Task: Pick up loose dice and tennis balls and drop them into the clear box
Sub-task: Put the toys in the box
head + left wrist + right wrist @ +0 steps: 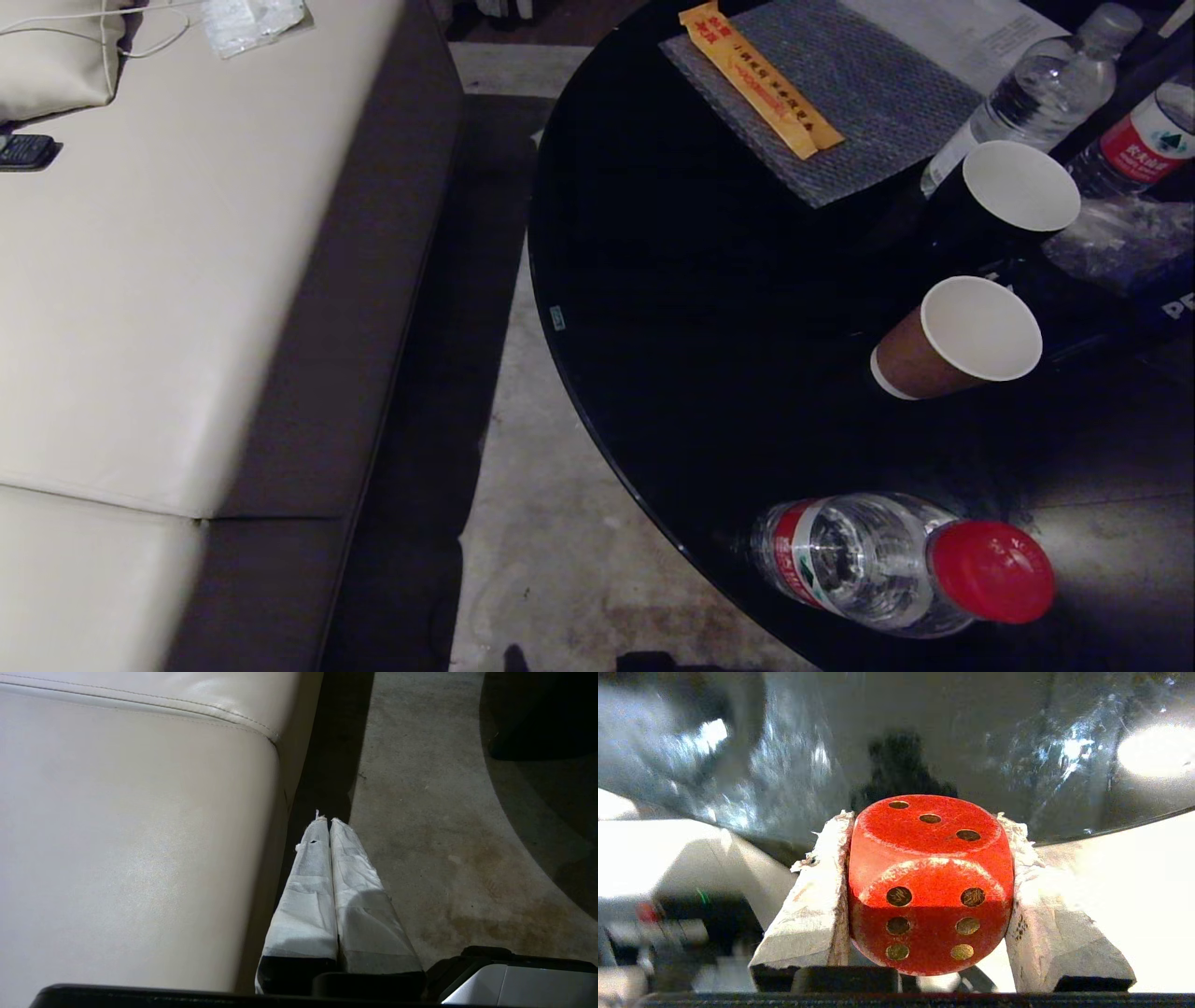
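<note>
A red die (930,884) is clamped between the two white-wrapped fingers (810,914) of the right gripper (924,833), a three-pip face and a six-pip face being turned toward the wrist camera, with a dark glossy surface blurred behind it. The left gripper (325,820) is seen with its taped fingers pressed together on nothing, hung over the floor (444,826) just beside the sofa (131,826). In the head view neither arm is shown; a black table (672,308) carrying two cups (962,341) and a red-capped bottle (887,565) is seen.
</note>
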Motion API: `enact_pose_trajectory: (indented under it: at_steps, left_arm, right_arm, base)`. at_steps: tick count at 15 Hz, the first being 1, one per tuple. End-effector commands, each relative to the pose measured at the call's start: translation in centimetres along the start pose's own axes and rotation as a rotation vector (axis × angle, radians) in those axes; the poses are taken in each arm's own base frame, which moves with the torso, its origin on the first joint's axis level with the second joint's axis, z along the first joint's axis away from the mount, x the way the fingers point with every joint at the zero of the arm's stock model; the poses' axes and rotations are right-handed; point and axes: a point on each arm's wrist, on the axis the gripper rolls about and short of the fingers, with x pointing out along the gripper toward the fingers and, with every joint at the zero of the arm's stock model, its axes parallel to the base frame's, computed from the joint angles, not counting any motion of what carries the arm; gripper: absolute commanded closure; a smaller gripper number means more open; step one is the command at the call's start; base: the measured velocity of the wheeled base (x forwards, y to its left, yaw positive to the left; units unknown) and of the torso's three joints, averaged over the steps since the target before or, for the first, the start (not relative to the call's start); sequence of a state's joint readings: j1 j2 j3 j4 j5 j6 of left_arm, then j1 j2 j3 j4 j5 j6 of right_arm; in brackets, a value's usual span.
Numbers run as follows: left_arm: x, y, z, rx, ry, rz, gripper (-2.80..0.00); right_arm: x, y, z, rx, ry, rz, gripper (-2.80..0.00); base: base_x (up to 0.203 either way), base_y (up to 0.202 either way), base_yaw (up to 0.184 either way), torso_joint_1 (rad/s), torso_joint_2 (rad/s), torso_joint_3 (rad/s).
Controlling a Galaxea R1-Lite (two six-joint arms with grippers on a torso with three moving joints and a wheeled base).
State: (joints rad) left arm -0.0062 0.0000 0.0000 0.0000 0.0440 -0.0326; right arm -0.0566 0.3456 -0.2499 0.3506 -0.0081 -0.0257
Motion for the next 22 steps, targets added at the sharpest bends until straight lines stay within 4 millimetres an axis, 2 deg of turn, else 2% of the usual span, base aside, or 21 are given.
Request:
enact_pose_trajectory:
  at_steps: [1,3,8,22]
  left_arm:
    - [0.0,0.0,0.0,-0.001,0.003,0.001,0.00]
    - [0.0,0.0,0.0,-0.001,0.003,0.001,0.00]
    - [0.0,0.0,0.0,0.000,0.003,0.001,0.00]
    - [0.0,0.0,0.0,-0.010,0.003,0.001,0.00]
  right_arm:
    - [0.3,0.0,-1.2,0.040,-0.114,0.000,0.00]
    - [1.0,0.1,-2.3,0.019,-0.081,0.008,0.00]
    - [-0.7,-0.1,-4.6,0.003,-0.233,0.072,0.00]
    - [-0.8,-0.1,-4.8,0.004,-0.240,0.080,0.00]
  base:
    - [0.000,0.000,0.000,0.000,0.00,0.000]
    - [0.000,0.000,0.000,0.000,0.00,0.000]
    - [0.000,0.000,0.000,0.000,0.00,0.000]
    - [0.000,0.000,0.000,0.000,0.00,0.000]
